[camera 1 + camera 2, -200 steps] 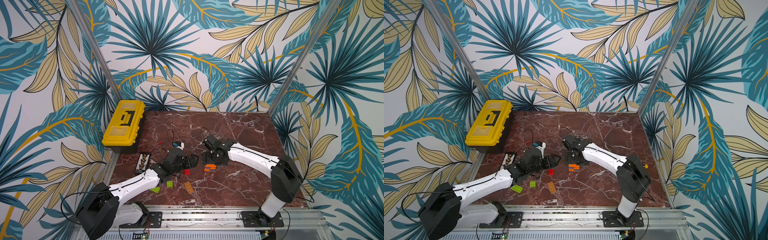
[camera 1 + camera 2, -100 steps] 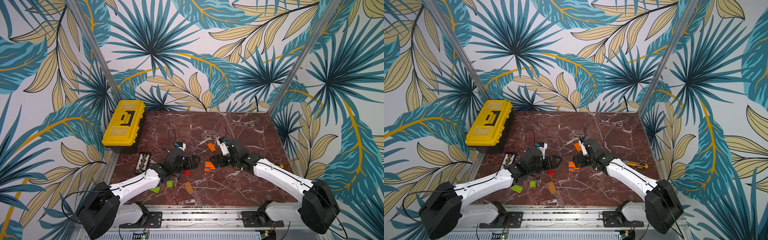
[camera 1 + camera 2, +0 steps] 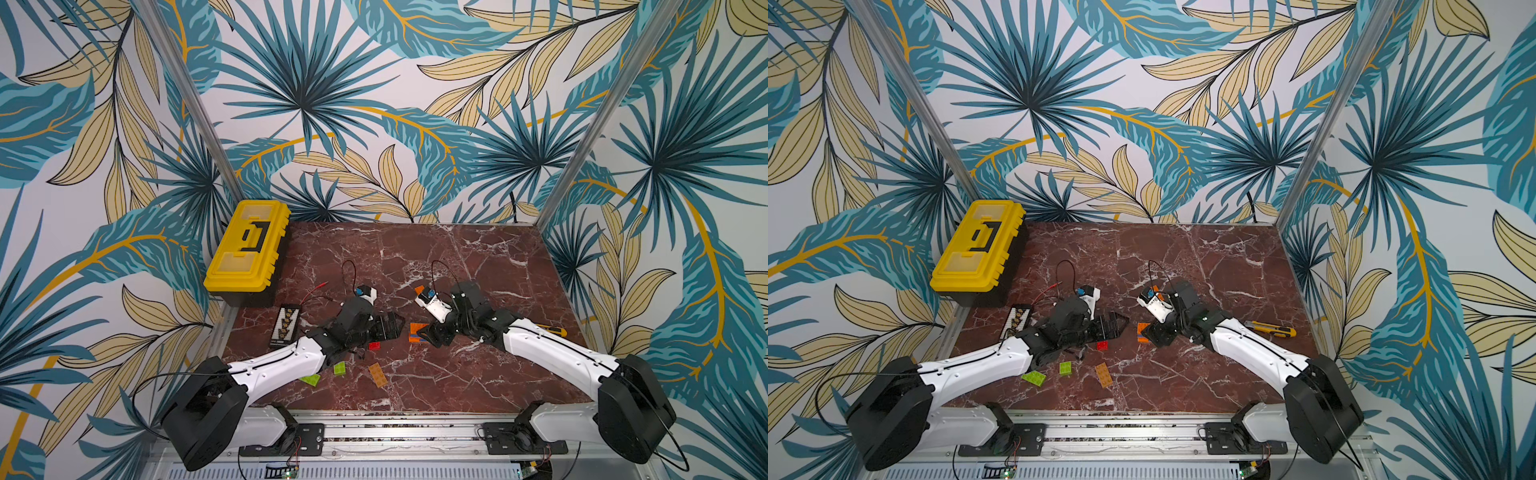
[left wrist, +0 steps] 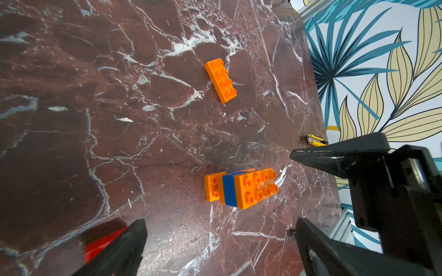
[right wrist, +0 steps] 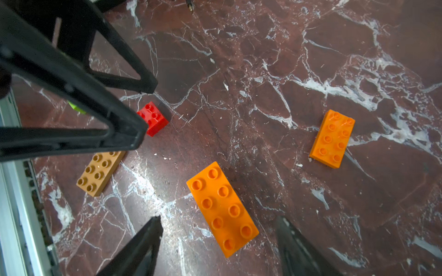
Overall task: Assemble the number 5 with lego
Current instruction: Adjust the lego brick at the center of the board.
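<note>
Hovering wide open, left gripper (image 3: 397, 326) faces the orange-and-blue lego stack (image 4: 248, 188) from one side; right gripper (image 4: 293, 188) — jaws apart, gripping nothing — stands at the stack's opposite end. Loose orange brick (image 4: 221, 80) lies apart from the stack; red brick (image 5: 153, 118) sits nearer, beside the left gripper.

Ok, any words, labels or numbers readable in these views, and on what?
No readable text anywhere.
Yellow toolbox: no lettering shows.
Black case beside it: yellow marks, too small to read.
Orange brick studs: nothing legible.
Utility knife: no print visible.
</note>
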